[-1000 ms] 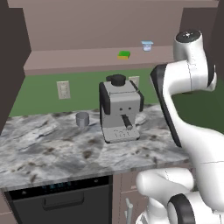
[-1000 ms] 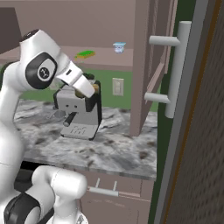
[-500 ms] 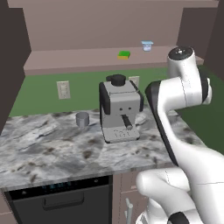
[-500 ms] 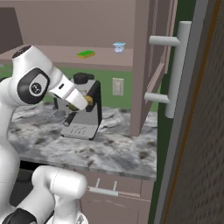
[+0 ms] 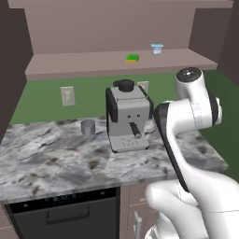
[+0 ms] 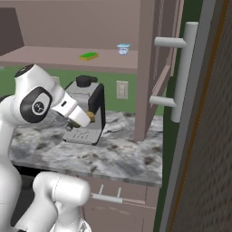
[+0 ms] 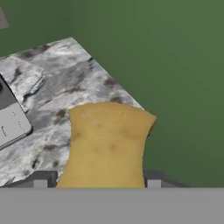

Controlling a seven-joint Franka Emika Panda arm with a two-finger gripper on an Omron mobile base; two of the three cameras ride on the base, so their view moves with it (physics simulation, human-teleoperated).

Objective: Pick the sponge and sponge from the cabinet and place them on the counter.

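My gripper (image 7: 97,181) is shut on the tan-yellow sponge (image 7: 107,146), which bulges out between the two fingertips (image 7: 40,180). It hangs over the marble counter (image 7: 52,83), just right of the coffee machine and near the green wall. From the right base view, the gripper (image 6: 88,119) and tan sponge (image 6: 91,116) sit against the machine's side. The green-and-yellow sponge (image 5: 132,58) lies on the open cabinet's shelf (image 5: 84,63); it is also seen as the green sponge (image 6: 89,56).
A coffee machine (image 5: 127,117) stands mid-counter with a small grey cup (image 5: 87,127) to its left. A white blue-rimmed cup (image 5: 157,48) sits on the shelf right of the green sponge. The cabinet door (image 6: 181,77) stands open at the right, its bar handle sticking out.
The arm has folded downward, carrying the tan sponge from near the coffee machine's top down beside it, close over the counter. The green sponge and cup have stayed put.
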